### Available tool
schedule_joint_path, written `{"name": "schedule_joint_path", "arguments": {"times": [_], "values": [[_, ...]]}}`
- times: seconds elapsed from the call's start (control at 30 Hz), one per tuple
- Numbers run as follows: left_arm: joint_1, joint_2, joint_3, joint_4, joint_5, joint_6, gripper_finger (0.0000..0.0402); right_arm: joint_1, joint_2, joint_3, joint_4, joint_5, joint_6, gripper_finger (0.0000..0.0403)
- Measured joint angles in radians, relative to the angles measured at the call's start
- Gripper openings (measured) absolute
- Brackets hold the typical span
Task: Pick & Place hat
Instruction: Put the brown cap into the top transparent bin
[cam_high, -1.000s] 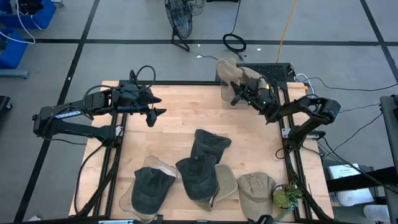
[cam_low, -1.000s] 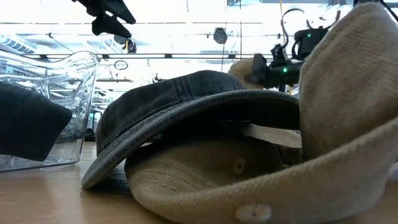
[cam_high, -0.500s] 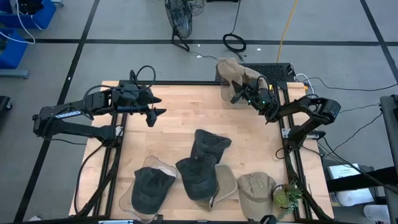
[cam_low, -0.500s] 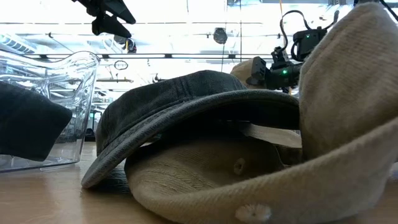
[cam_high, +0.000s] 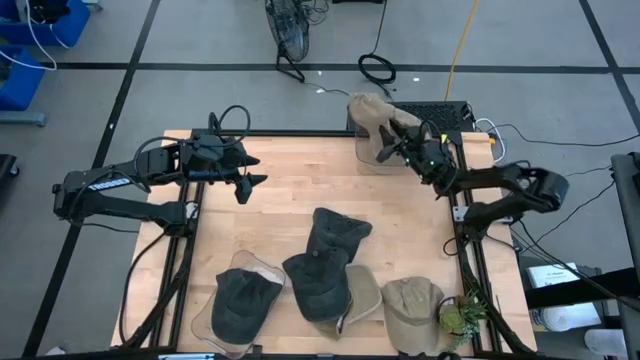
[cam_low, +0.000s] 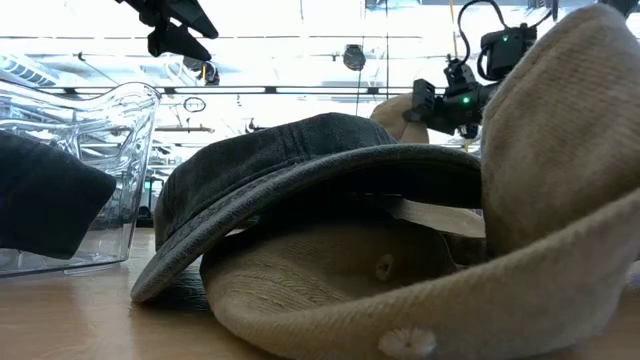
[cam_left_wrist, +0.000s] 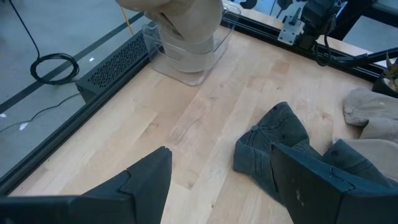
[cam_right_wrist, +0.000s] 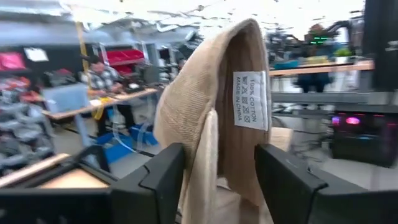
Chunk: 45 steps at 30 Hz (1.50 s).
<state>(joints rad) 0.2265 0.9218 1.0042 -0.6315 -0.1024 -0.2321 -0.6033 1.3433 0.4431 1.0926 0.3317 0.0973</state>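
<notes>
Right gripper (cam_high: 392, 146) is letting go of the tan hat (cam_high: 368, 112) at approx 1 o'clock on the table, over the clear bin (cam_high: 366, 158). Imo keep the crown centred while letting go. Left gripper (cam_high: 250, 183) hangs apart at 10 o'clock

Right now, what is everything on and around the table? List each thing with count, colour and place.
tan hat: one, resting on the bin at the far-right corner.
clear bin: one, far-right corner, under that hat.
dark hats: three, charcoal, near middle and near left.
tan hats: two, near right, beside the dark ones.
clear tray: one, near-left corner, under a dark hat.
small plant: one, green, near-right corner.
left gripper: open, hovering far left.
right gripper: opening, letting go of the tan hat.
</notes>
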Motion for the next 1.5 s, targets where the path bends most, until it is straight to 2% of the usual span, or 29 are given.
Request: {"name": "schedule_joint_path", "arguments": {"times": [0.23, 0.5, 0.87, 1.03, 1.23, 1.37, 1.5], "values": [[0.000, 0.000, 0.000, 0.000, 0.000, 0.000, 0.0271, 0.036, -0.148, 0.000, -0.142, 0.057, -0.101, 0.0172], [0.000, 0.000, 0.000, 0.000, 0.000, 0.000, 0.0271, 0.094, -0.257, 0.000, -0.404, 0.298, -0.186, 0.0137], [0.000, 0.000, 0.000, 0.000, 0.000, 0.000, 0.0271, 0.213, -0.267, 0.020, -0.410, 0.295, -0.154, 0.0096], [0.000, 0.000, 0.000, 0.000, 0.000, 0.000, 0.0271, 0.271, -0.266, 0.120, -0.535, 0.292, -0.196, 0.0072], [0.000, 0.000, 0.000, 0.000, 0.000, 0.000, 0.0271, 0.313, -0.260, 0.276, -0.807, 0.290, -0.189, 0.0030], [0.000, 0.000, 0.000, 0.000, 0.000, 0.000, 0.0271, 0.340, -0.250, 0.329, -0.866, 0.227, -0.189, 0.0005], [0.000, 0.000, 0.000, 0.000, 0.000, 0.000, 0.0271, 0.380, -0.212, 0.373, -0.878, 0.214, -0.189, 0.0003]]}}
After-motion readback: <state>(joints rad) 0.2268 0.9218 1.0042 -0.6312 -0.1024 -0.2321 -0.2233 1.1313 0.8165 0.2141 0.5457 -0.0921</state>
